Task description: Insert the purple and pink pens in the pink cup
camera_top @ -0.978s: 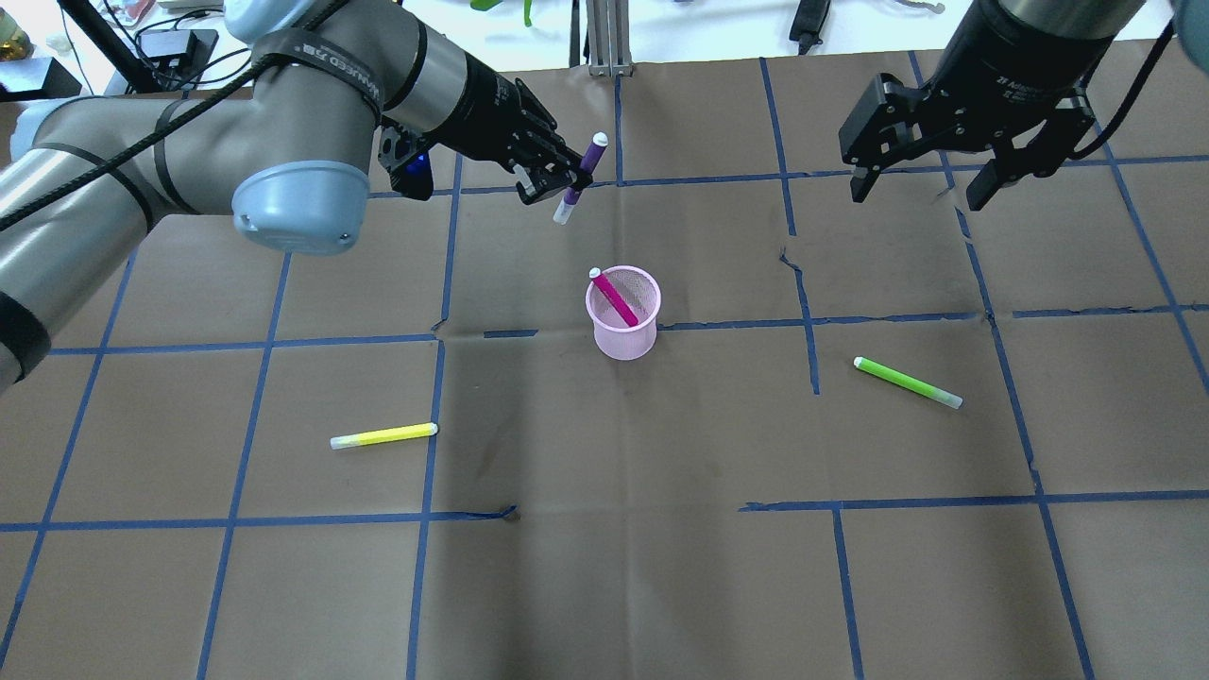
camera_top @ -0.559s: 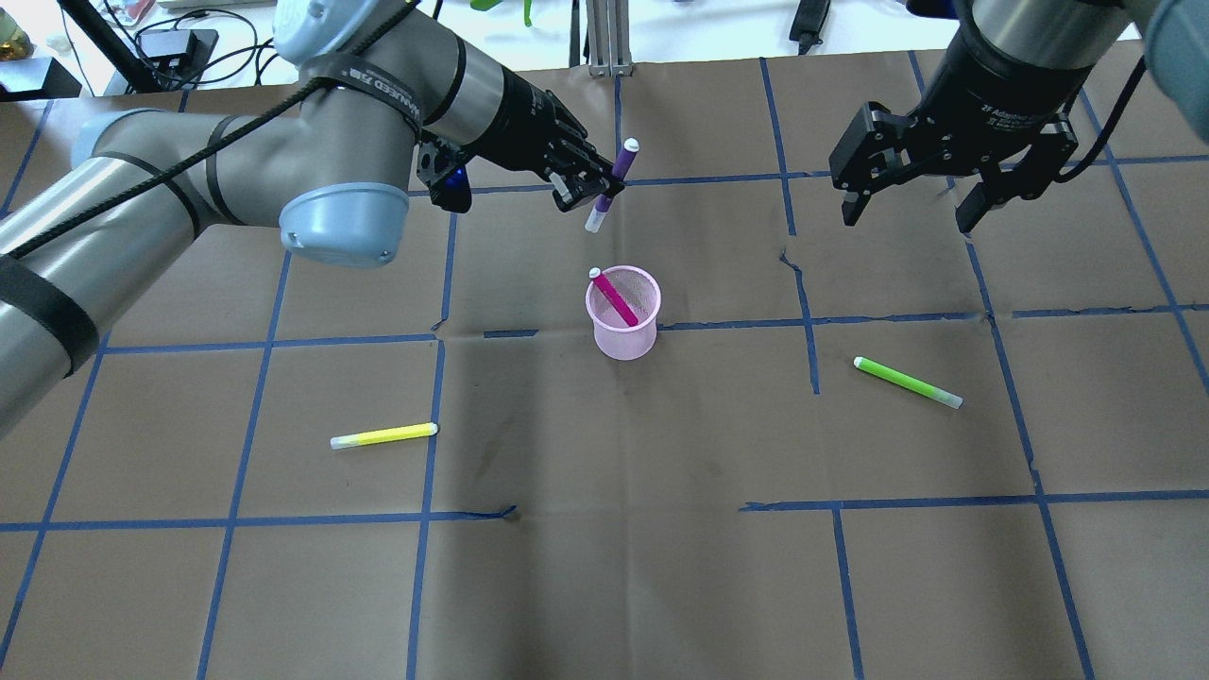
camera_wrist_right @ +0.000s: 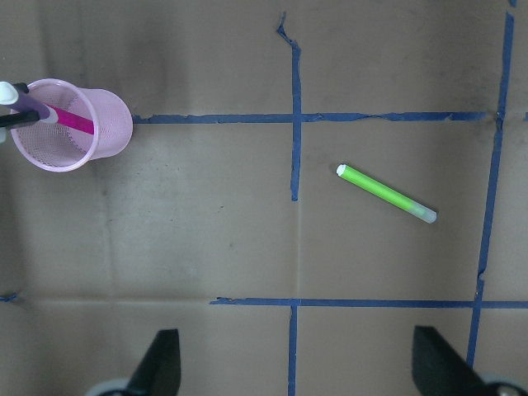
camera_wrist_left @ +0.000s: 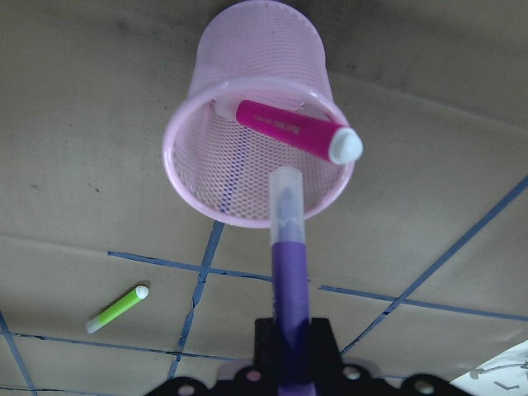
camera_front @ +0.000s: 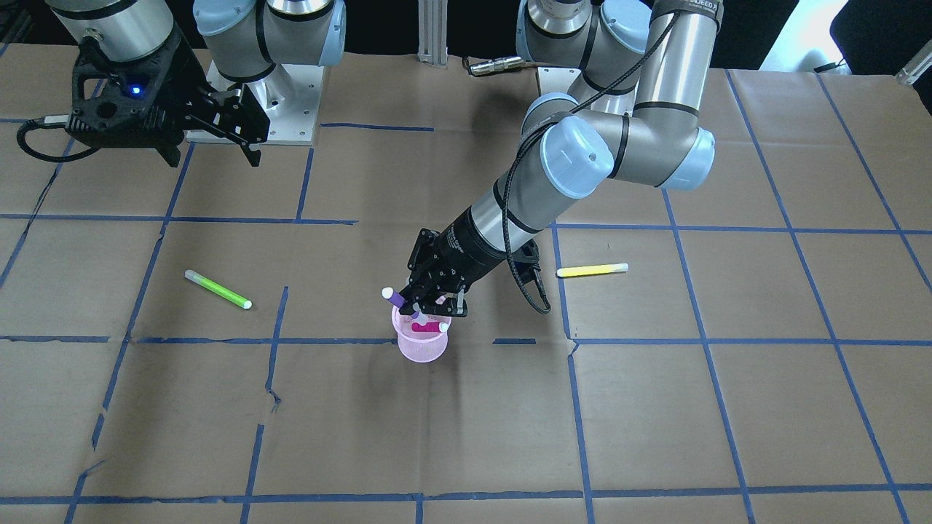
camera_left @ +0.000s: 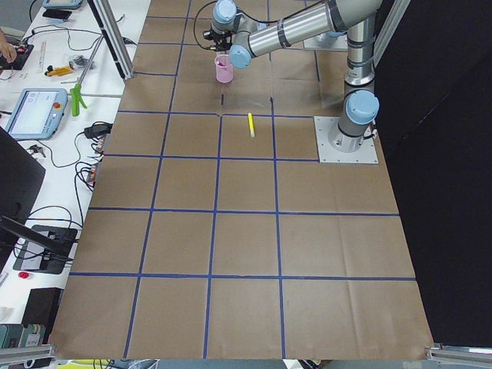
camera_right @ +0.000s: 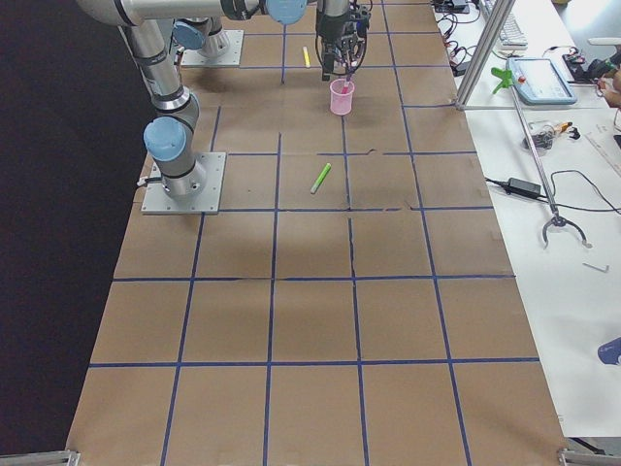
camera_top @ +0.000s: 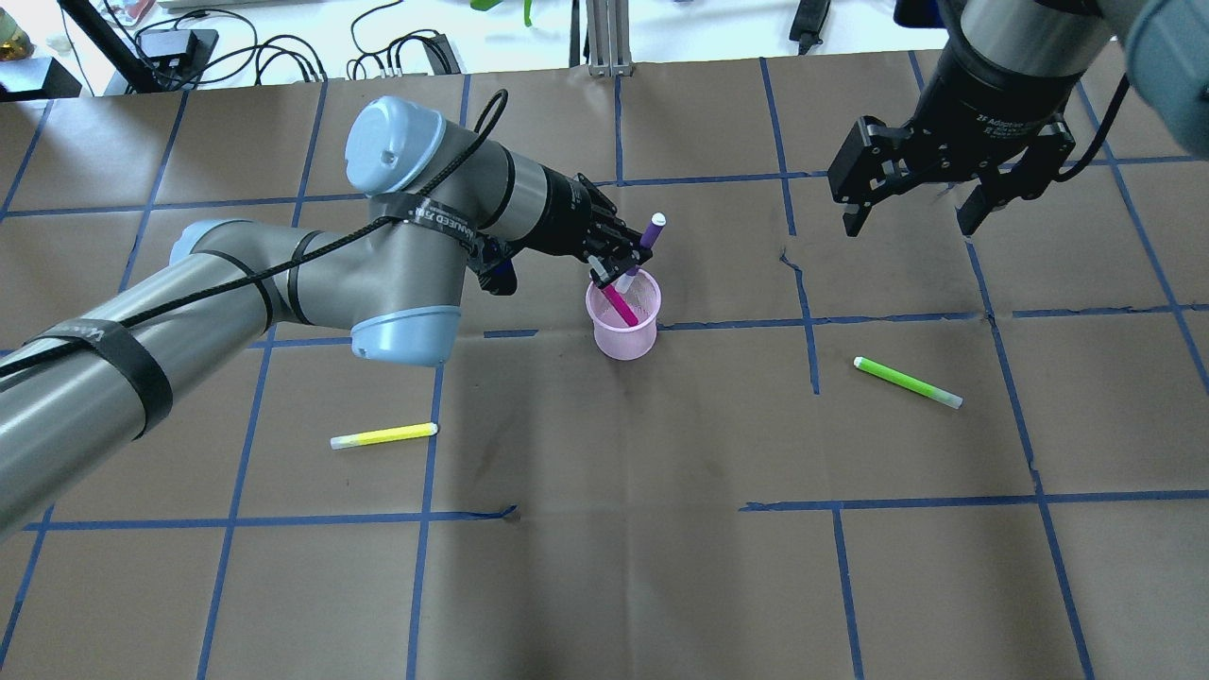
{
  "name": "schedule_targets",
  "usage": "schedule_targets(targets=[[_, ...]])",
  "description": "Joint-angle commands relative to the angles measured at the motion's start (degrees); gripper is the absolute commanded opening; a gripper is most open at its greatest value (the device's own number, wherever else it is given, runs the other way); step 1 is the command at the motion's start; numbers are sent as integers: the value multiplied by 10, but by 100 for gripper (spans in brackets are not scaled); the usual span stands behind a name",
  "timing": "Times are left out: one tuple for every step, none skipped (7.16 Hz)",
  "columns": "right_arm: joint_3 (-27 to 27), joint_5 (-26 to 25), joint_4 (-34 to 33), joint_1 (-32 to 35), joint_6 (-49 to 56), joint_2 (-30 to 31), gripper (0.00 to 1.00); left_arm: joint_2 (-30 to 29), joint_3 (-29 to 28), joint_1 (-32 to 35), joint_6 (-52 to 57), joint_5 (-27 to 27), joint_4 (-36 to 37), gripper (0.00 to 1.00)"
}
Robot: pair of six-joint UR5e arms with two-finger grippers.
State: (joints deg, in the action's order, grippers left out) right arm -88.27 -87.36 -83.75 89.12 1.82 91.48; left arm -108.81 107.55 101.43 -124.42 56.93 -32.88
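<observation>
The pink mesh cup (camera_top: 627, 337) stands upright near the table's middle and also shows in the front view (camera_front: 421, 351). The pink pen (camera_top: 619, 304) leans inside it, its white cap over the rim (camera_wrist_left: 289, 129). My left gripper (camera_top: 612, 264) is shut on the purple pen (camera_top: 648, 236), held tilted just over the cup's rim. In the left wrist view the purple pen (camera_wrist_left: 289, 272) has its clear tip at the rim. My right gripper (camera_top: 909, 222) is open and empty, high at the far right, well away from the cup.
A green pen (camera_top: 907, 382) lies on the brown paper to the right of the cup. A yellow pen (camera_top: 383, 435) lies to the front left. Blue tape lines grid the table. Cables and gear lie beyond the far edge.
My left arm has carried the purple pen from the far side down to the cup's rim. The right gripper has barely shifted and stays open.
</observation>
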Motion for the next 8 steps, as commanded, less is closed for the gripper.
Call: schedule_targets(targets=[[6,0,26,7,43,6,100,3,34,1,-7,3,26,1],[6,-3,58,6,65,7,100,-1,34,7,-7,4,26,1],[7,-20,59,6,74,7,100,-3,35,12,-7,5,25,1],[6,-27,58,4,73,5,100,-3,35,11,-6,5,25,7],[7,-33,57,4,65,5,100,-3,35,11,-4,10,23,57],[9,-33,54,4,56,4,100,-3,35,12,-2,42,23,92],[14,-32,51,4,36,4,100,-1,33,11,1,52,26,98],[24,-25,46,4,31,1,100,7,30,11,4,49,26,98]])
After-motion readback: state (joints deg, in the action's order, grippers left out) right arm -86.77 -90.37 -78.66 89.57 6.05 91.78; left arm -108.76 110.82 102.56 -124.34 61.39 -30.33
